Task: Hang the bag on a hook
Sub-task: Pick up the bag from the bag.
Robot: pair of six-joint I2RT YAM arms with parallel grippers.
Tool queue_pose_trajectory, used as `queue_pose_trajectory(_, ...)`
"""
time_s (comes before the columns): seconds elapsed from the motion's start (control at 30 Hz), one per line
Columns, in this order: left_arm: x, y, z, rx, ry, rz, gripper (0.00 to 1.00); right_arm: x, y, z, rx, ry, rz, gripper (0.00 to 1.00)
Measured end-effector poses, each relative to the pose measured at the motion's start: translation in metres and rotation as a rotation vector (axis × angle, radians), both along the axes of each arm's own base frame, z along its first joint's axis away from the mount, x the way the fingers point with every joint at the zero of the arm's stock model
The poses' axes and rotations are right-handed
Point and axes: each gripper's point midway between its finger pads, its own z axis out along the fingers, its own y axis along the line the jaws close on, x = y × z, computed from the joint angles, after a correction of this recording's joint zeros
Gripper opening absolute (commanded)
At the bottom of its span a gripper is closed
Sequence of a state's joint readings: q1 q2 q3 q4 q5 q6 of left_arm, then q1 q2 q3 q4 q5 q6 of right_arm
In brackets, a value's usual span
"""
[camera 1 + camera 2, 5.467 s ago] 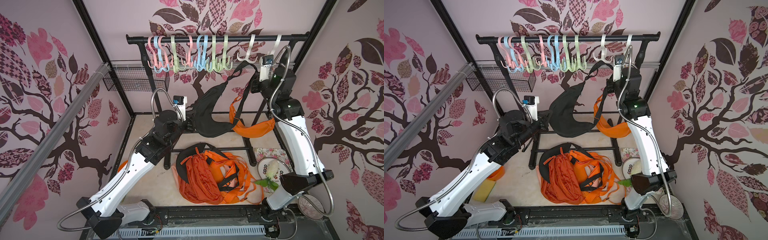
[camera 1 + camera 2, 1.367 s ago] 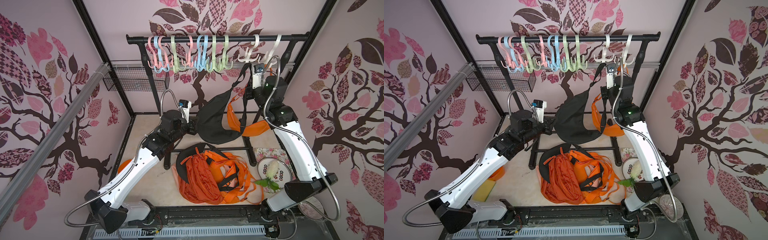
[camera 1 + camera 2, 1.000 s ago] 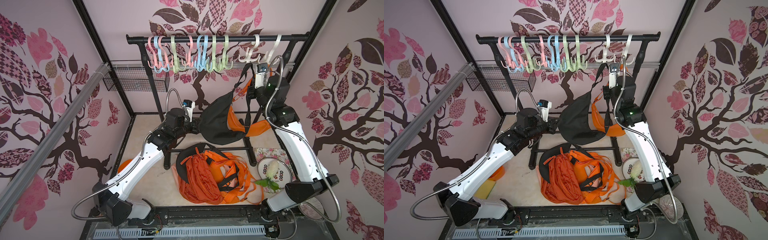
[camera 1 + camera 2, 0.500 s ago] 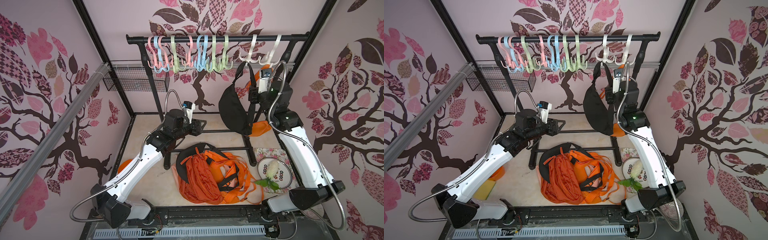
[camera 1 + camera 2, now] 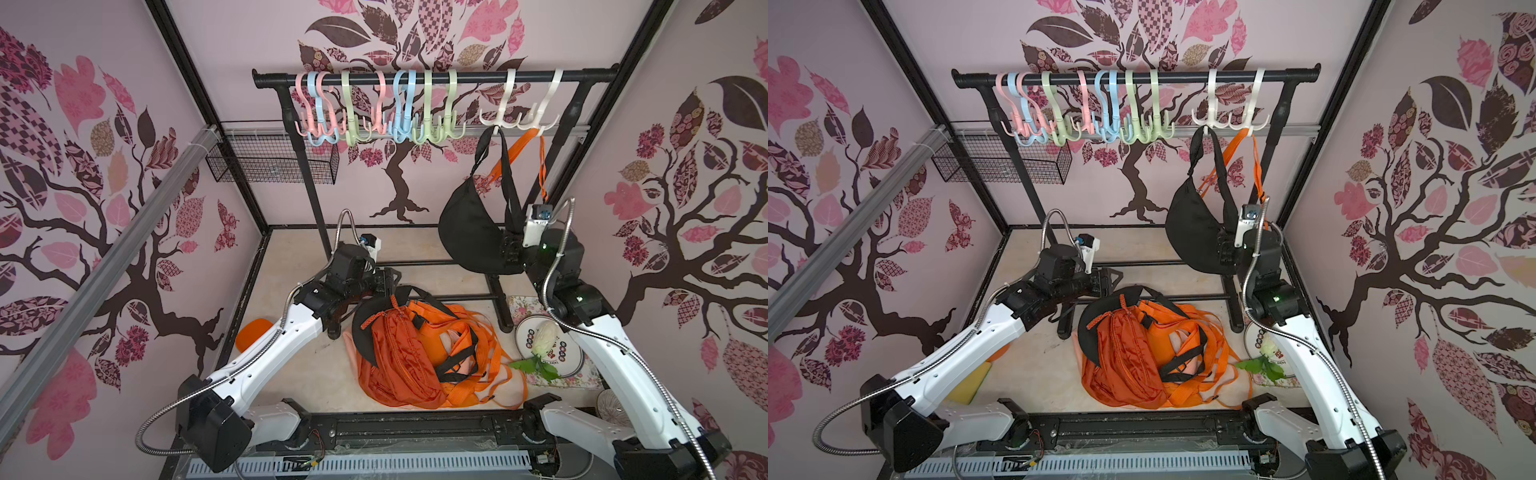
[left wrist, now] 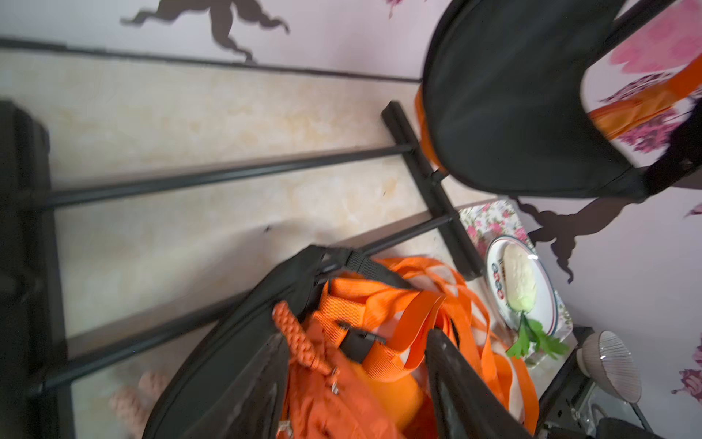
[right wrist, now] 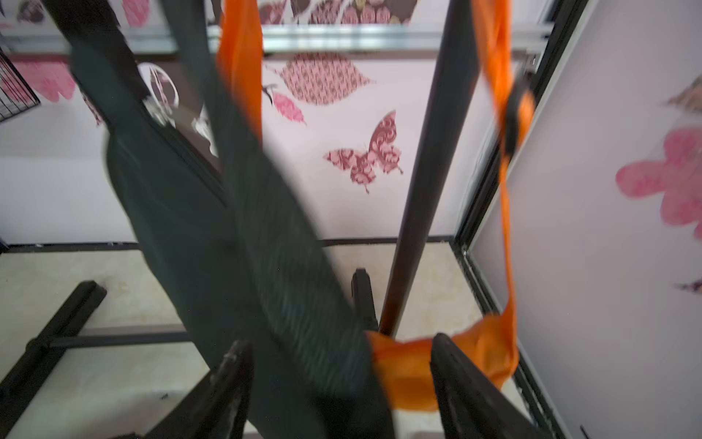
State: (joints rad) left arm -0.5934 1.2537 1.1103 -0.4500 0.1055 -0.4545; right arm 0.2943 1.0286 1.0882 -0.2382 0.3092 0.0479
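I see the black bag (image 5: 469,232) (image 5: 1192,232) off the table (image 5: 299,374), hanging by its strap from a prong of a white hook (image 5: 496,118) (image 5: 1208,116) near the right end of the rail (image 5: 415,77). Its rounded body dangles beside the rack's right upright. My right pincer (image 7: 338,349) is released. Its jaws stand wide apart, low against the bag's right side, and the dark fabric runs between them. The wrist picture is too blurred for me to tell whether either finger touches it. An orange bag (image 7: 456,361) hangs just behind from the neighbouring white hook (image 5: 540,116). My left pincer (image 6: 357,336) (image 5: 388,280) is also released and empty. It sits low over the heap of orange bags (image 5: 415,353) on the table, well apart from the black bag.
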Motion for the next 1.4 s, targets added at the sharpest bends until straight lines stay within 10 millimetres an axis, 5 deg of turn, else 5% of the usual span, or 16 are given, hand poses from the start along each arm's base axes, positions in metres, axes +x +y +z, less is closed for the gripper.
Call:
queue_pose_trajectory(0.23,-0.043,0.031,-0.047,0.015,0.163,0.068,0.64,-0.035,0.018,-0.13,0.117,0.254,0.049,0.78)
queue_pose_trajectory(0.43,-0.073,0.024,-0.068,0.029,0.277,0.042,0.65,-0.052,0.03,-0.18,0.237,0.372,0.082,0.78)
queue_pose_trajectory(0.57,-0.097,0.008,-0.086,0.073,0.357,-0.017,0.65,-0.052,0.036,-0.181,0.278,0.38,0.095,0.78)
queue_pose_trajectory(0.8,-0.108,0.018,-0.117,0.131,0.447,0.016,0.6,-0.05,0.036,-0.179,0.288,0.367,0.095,0.78)
queue_pose_trajectory(0.97,-0.109,0.013,-0.127,0.139,0.486,0.004,0.16,-0.049,0.036,-0.177,0.289,0.36,0.095,0.77)
queue_pose_trajectory(1.1,-0.108,0.012,-0.124,0.137,0.47,-0.005,0.0,-0.048,0.036,-0.175,0.286,0.351,0.092,0.77)
queue_pose_trajectory(1.3,-0.105,0.015,-0.101,0.107,0.391,-0.016,0.0,-0.048,0.037,-0.173,0.264,0.341,0.109,0.75)
queue_pose_trajectory(1.4,-0.098,0.015,-0.074,0.083,0.322,-0.023,0.0,-0.049,0.041,-0.173,0.255,0.345,0.141,0.74)
